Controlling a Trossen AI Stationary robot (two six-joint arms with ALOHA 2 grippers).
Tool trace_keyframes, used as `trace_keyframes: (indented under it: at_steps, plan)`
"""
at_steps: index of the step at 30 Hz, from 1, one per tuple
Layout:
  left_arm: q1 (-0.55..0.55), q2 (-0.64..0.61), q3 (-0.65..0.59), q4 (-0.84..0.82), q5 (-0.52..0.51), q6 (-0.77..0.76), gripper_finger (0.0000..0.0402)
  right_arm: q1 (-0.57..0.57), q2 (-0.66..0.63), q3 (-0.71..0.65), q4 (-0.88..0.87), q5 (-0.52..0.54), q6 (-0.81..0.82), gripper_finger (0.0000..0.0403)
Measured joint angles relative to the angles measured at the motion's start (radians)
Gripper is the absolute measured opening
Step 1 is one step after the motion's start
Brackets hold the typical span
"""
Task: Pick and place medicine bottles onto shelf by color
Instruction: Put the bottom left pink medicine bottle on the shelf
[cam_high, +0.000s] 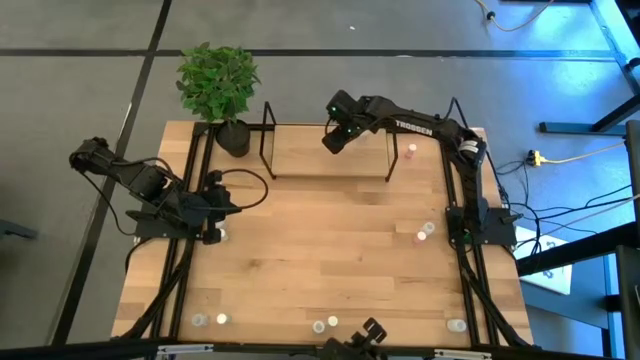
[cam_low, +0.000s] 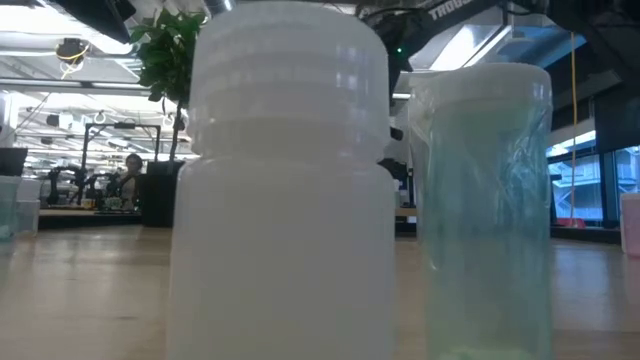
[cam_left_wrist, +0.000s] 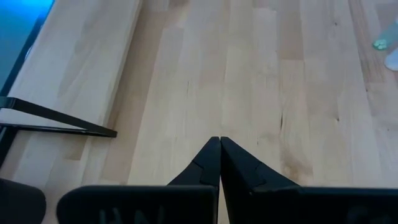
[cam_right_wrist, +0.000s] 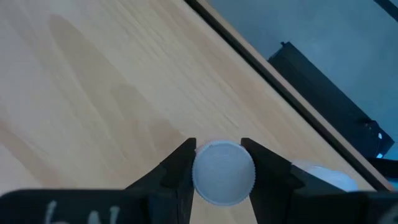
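Your right arm reads "TROSSEN"; its right tool (cam_right_wrist: 216, 171) at 12 o'clock over the shelf (cam_high: 325, 150) grips 1 white ribbed-cap bottle (cam_right_wrist: 222, 172). Left tool (cam_left_wrist: 219, 144), at 9 o'clock, is closed and empty.

The two slim, jointed black metal arms bore dark cabling. The right arm (cam_high: 420, 127) carried white block lettering along its long link and a small green light near the wrist. Each matte black gripper ended in wedge-shaped, tapering fingers (cam_left_wrist: 211, 163).
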Motion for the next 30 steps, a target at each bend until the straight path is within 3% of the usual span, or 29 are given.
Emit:
trace_keyframes:
  at_steps: [9,14,30]
  plan:
    - [0.0,0.0,0.0,0.0,0.0,0.0,0.0,-0.013,0.053,0.0,0.014,0.002,-0.028,0.0123]
    - [0.0,0.0,0.0,0.0,0.001,0.0,0.0,-0.02,0.058,-0.001,0.035,0.059,-0.034,0.0123]
    - [0.0,0.0,0.0,0.005,0.0,-0.002,0.0,-0.038,0.059,-0.001,0.04,0.007,-0.072,0.0123]
